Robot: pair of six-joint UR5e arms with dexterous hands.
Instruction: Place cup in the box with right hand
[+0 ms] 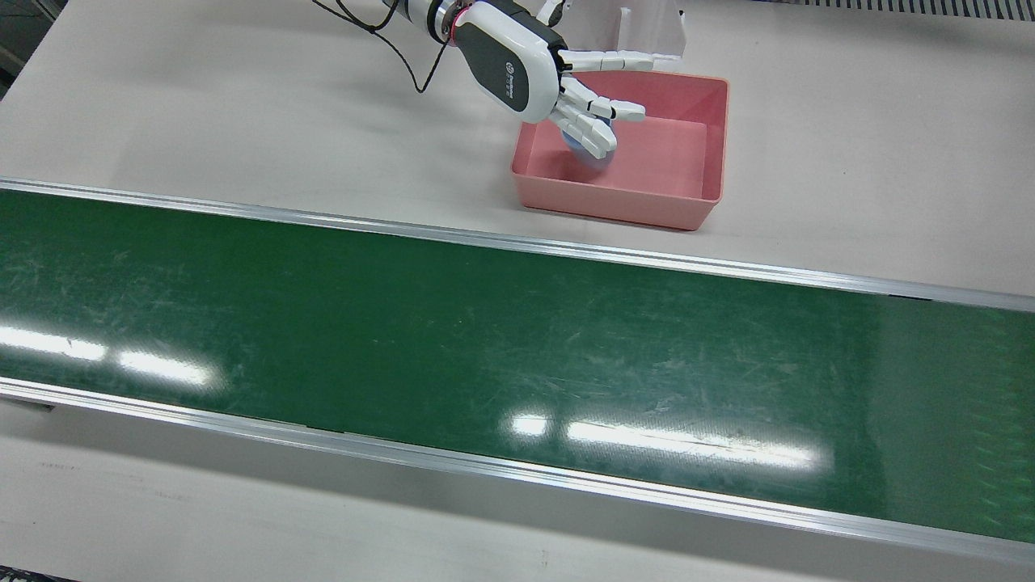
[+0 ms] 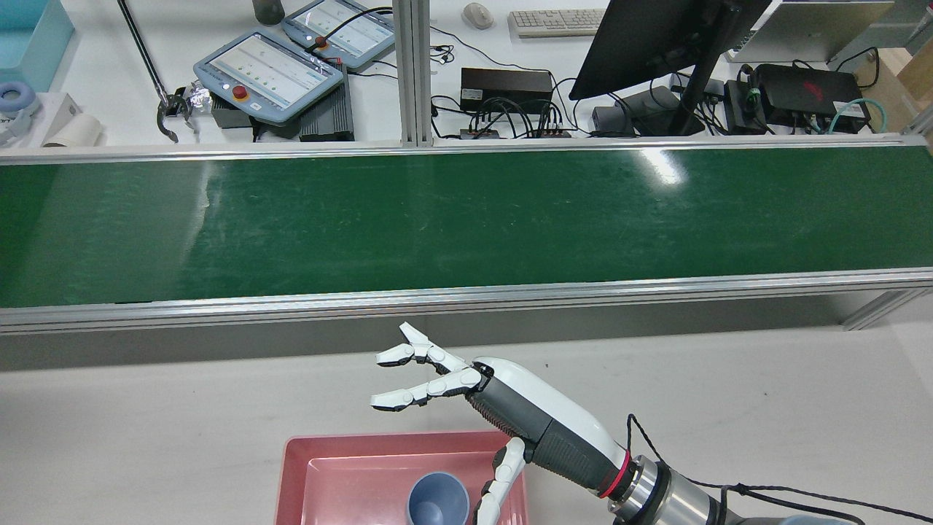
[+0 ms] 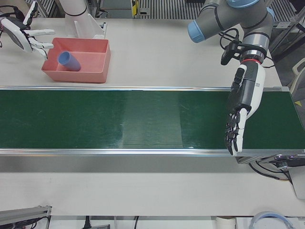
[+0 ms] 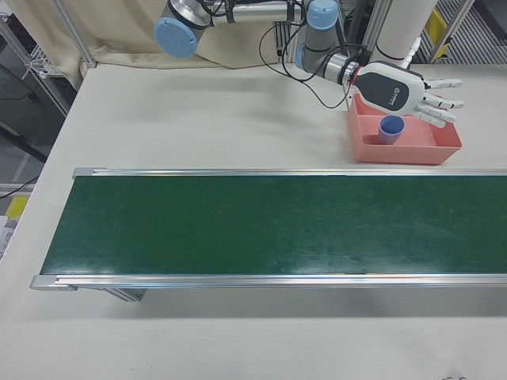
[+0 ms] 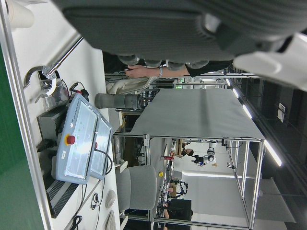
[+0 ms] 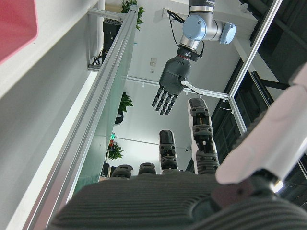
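The right hand [image 4: 412, 93], fingers spread and empty, hovers over one shallow pink plastic box [image 4: 444, 146] holding one smooth blue cup [image 4: 390, 129], standing upright. The left hand [image 3: 240, 112], fingers extended and empty, hangs above the single scuffed green conveyor belt [image 3: 119, 121].

- My right hand [image 1: 540, 77] hangs at the end of its arm with the fingers [image 2: 408, 375] spread apart and nothing held; the back of the palm faces sideways; the thumb [image 2: 499, 474] points down and away from the other fingers
- My right arm [image 4: 238, 16] reaches out nearly level, wrist [image 2: 641, 485] in line with the forearm
- My left hand [image 3: 240, 107] reaches out nearly level from its wrist [image 3: 252, 57]; its fingers [image 3: 232, 136] point out over the belt, loosely extended, grasping nothing
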